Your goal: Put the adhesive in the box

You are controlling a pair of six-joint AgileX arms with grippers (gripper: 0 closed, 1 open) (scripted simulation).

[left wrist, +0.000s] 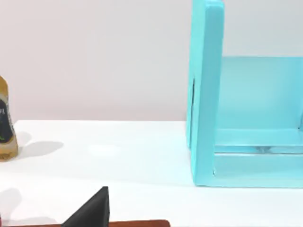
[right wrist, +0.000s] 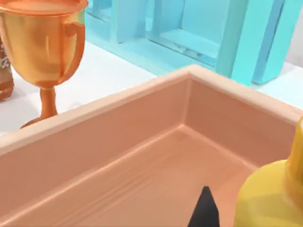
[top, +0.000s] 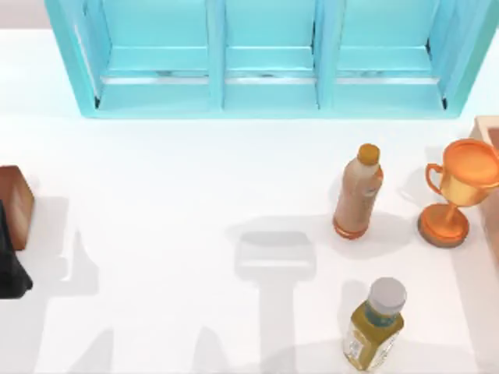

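Layout of the white counter (top: pixel 171 195), read from its left side to its right.

- **Far left edge:** my left gripper (top: pixel 9 261), a black form, sits just beside a reddish-brown block (top: pixel 15 206). I cannot tell whether this gripper is released or clenched.
- **Back of the counter:** a turquoise open-fronted shelf unit (top: pixel 273 97) with three bays spans from the left part almost to the right edge. In the left wrist view its side panel stands upright.
- **Right of centre:** a tall brown bottle with an orange cap (top: pixel 359 191) stands upright. Nearer the front edge stands an amber bottle with a grey cap (top: pixel 376 323), apart from it.
- **Further right:** a two-handled orange-gold trophy cup (top: pixel 456 191) stands on its round foot, just beside the brown bottle and not touching it.
- **Far right edge:** the corner of a pale peach wooden box (top: pixel 487 132) rises behind the trophy. The right wrist view looks into its open interior.
- **At the box:** the adhesive (right wrist: pixel 270 198), a small yellow squeeze bottle, appears against the box's inner floor, with the black tip of my right gripper (right wrist: pixel 206 213) just beside it. Its base is hidden, so I cannot tell whether it rests on the floor. Nor can I tell whether the gripper is grasping it or has let go.
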